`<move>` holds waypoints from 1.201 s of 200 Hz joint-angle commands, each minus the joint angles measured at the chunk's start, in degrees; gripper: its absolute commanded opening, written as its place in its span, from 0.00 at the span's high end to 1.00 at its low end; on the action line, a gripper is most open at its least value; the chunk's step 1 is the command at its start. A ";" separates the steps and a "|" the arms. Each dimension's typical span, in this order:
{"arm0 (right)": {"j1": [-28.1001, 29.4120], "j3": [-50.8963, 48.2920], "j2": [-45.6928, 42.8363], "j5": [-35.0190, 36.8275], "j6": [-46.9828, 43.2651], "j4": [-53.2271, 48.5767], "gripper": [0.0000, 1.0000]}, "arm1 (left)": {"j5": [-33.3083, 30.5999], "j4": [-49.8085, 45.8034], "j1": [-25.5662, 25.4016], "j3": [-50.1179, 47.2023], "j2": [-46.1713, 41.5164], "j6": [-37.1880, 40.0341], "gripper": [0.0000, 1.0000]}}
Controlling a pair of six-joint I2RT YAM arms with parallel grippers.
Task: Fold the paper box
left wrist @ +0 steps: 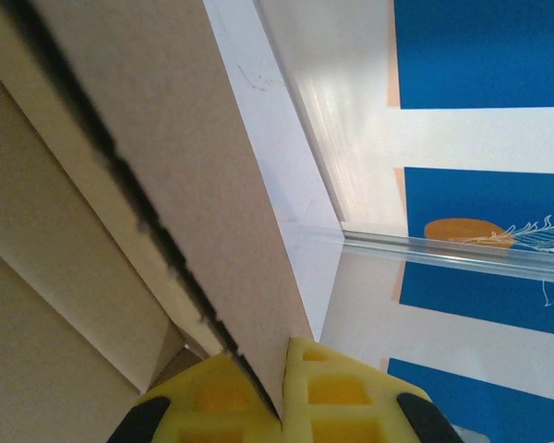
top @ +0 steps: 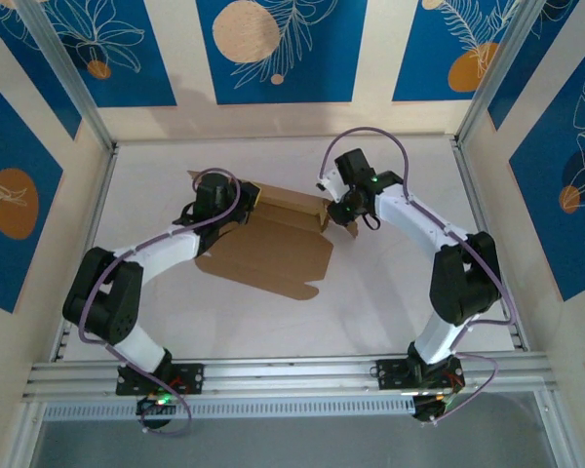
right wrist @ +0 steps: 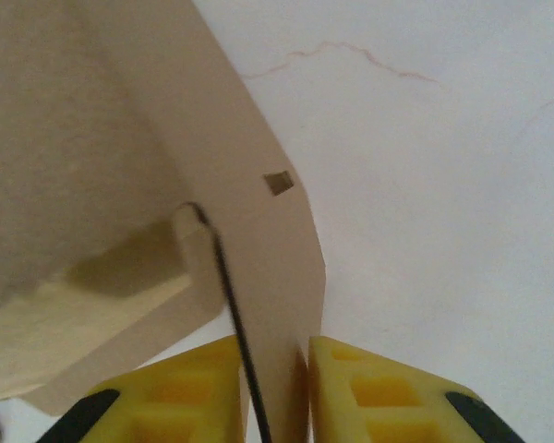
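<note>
table (top: pixel 390 302): white | walls (top: pixel 273 49): blue panels, orange discs, white leaf drawings | rail (top: pixel 292 375): aluminium, near edge

- Top external: set high at the near edge, looking down over the whole bench (top: pixel 390 302).
- Left wrist: pressed close against the paper box (left wrist: pixel 194 166), facing along one panel.
- Right wrist: equally close, facing past a cardboard edge onto the bench.
- All three views share the paper box.

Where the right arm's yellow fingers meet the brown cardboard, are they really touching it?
Not gripping it yet. In the right wrist view, the right gripper is still open around a flap of the paper box, yellow fingers not yet pressed against both its faces, a gap still between them.
</note>
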 commanded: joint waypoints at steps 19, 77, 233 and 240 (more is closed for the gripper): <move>-0.32 3.58 2.03 -10.03 15.17 -7.68 0.77 | 0.94 -5.60 -0.06 0.84 2.40 -0.22 1.00; -8.71 4.65 3.90 -39.83 38.82 -4.91 0.66 | 1.02 -4.99 -0.06 1.45 3.64 -0.87 1.00; -12.27 -15.40 -9.62 -15.98 25.10 7.79 0.91 | 1.67 -6.43 0.56 2.95 4.91 0.90 1.00; -10.80 -16.02 -9.14 -16.17 25.08 7.68 0.93 | 1.79 -6.45 0.55 3.25 5.07 0.85 1.00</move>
